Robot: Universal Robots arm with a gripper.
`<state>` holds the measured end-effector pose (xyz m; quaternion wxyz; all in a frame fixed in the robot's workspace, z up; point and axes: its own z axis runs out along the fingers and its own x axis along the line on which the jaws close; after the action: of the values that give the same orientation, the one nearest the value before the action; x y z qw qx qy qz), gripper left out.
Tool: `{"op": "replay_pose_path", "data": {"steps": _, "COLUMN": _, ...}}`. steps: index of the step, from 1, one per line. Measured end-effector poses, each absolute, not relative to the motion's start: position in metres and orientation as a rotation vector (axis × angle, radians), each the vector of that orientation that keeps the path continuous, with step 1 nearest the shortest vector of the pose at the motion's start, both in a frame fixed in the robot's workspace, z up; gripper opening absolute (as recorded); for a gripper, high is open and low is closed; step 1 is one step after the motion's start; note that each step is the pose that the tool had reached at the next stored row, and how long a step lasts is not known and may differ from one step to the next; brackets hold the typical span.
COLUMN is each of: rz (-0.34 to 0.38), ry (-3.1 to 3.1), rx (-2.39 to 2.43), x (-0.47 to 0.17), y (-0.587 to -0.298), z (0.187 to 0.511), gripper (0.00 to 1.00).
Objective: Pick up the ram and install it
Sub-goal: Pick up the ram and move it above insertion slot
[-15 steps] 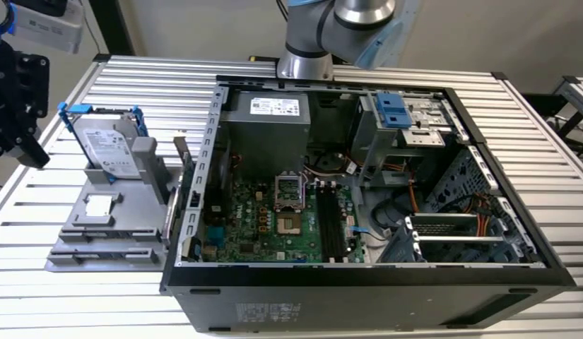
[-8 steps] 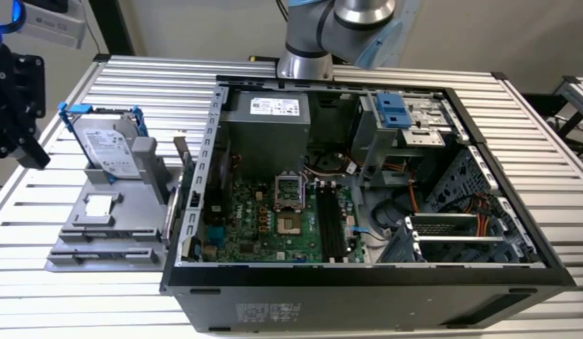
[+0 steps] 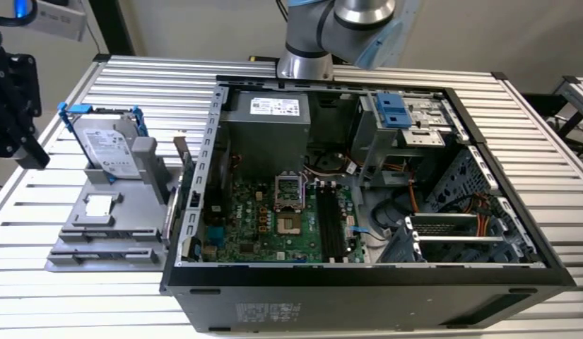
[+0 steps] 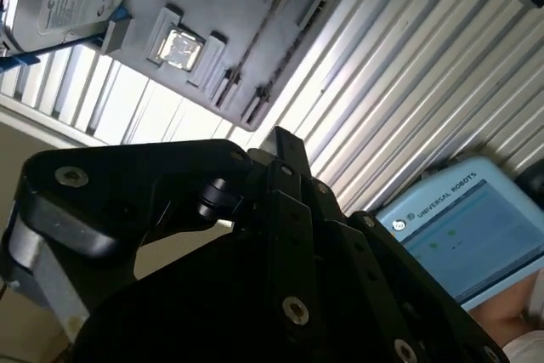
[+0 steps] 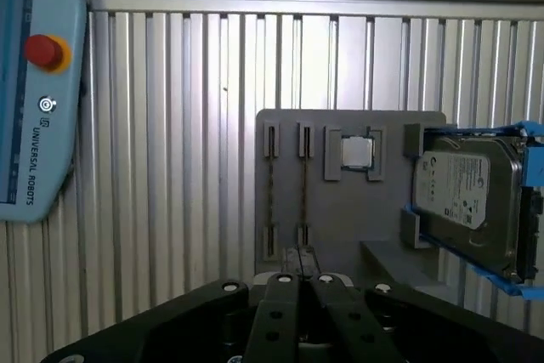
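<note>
gripper (image 5: 299,254) closed, empty, off the holder (image 5: 340,210) at desk (image 5: 170,125) edge | ram (image 5: 303,189) edge-on in holder slot, away from drive (image 5: 463,201) | risk: closed jaws would ram the thin stick; skewed grasp could tilt it, jam in board slot (image 3: 331,226)

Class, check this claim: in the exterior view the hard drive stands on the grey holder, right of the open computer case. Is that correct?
No. In the exterior view the hard drive stands on the grey holder left of the open computer case, not right of it.
</note>
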<state>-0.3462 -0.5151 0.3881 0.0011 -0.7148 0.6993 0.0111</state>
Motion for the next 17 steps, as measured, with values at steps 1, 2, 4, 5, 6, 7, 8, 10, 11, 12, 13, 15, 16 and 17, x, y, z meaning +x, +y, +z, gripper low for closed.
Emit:
{"op": "replay_pose_path", "data": {"steps": 1, "rz": 0.035, "ry": 2.175, "rx": -2.264, "x": -0.3462, "y": -0.5151, "z": 0.3881, "gripper": 0.00}}
{"op": "replay_pose_path", "data": {"steps": 2, "rz": 0.035, "ry": 2.154, "rx": -2.285, "x": -0.3462, "y": -0.5151, "z": 0.3881, "gripper": 0.00}}
{"op": "replay_pose_path", "data": {"steps": 4, "rz": 0.035, "ry": 2.116, "rx": -2.320, "x": -0.3462, "y": -0.5151, "z": 0.3882, "gripper": 0.00}}
{"op": "replay_pose_path", "data": {"steps": 5, "rz": 0.035, "ry": 2.105, "rx": -2.330, "x": -0.3462, "y": -0.5151, "z": 0.3881, "gripper": 0.00}}
{"op": "replay_pose_path", "data": {"steps": 6, "rz": 0.035, "ry": 2.102, "rx": -2.333, "x": -0.3462, "y": -0.5151, "z": 0.3882, "gripper": 0.00}}
{"op": "replay_pose_path", "data": {"steps": 7, "rz": 0.035, "ry": 2.101, "rx": -2.334, "x": -0.3462, "y": -0.5151, "z": 0.3882, "gripper": 0.00}}
{"op": "replay_pose_path", "data": {"steps": 8, "rz": 0.035, "ry": 2.101, "rx": -2.334, "x": -0.3462, "y": -0.5151, "z": 0.3882, "gripper": 0.00}}
{"op": "replay_pose_path", "data": {"steps": 10, "rz": 0.035, "ry": 2.132, "rx": -2.305, "x": -0.3462, "y": -0.5151, "z": 0.3881, "gripper": 0.00}}
{"op": "replay_pose_path", "data": {"steps": 11, "rz": 0.035, "ry": 2.153, "rx": -2.286, "x": -0.3461, "y": -0.5151, "z": 0.3881, "gripper": 0.00}}
{"op": "replay_pose_path", "data": {"steps": 12, "rz": 0.035, "ry": 2.171, "rx": -2.268, "x": -0.3461, "y": -0.5151, "z": 0.3880, "gripper": 0.00}}
{"op": "replay_pose_path", "data": {"steps": 13, "rz": 0.035, "ry": 2.176, "rx": -2.263, "x": -0.3461, "y": -0.5151, "z": 0.3879, "gripper": 0.00}}
{"op": "replay_pose_path", "data": {"steps": 15, "rz": 0.035, "ry": 2.176, "rx": -2.263, "x": -0.3462, "y": -0.5151, "z": 0.3878, "gripper": 0.00}}
{"op": "replay_pose_path", "data": {"steps": 16, "rz": 0.035, "ry": 2.176, "rx": -2.263, "x": -0.3462, "y": -0.5151, "z": 0.3878, "gripper": 0.00}}
{"op": "replay_pose_path", "data": {"steps": 17, "rz": 0.035, "ry": 2.176, "rx": -2.263, "x": -0.3462, "y": -0.5151, "z": 0.3878, "gripper": 0.00}}
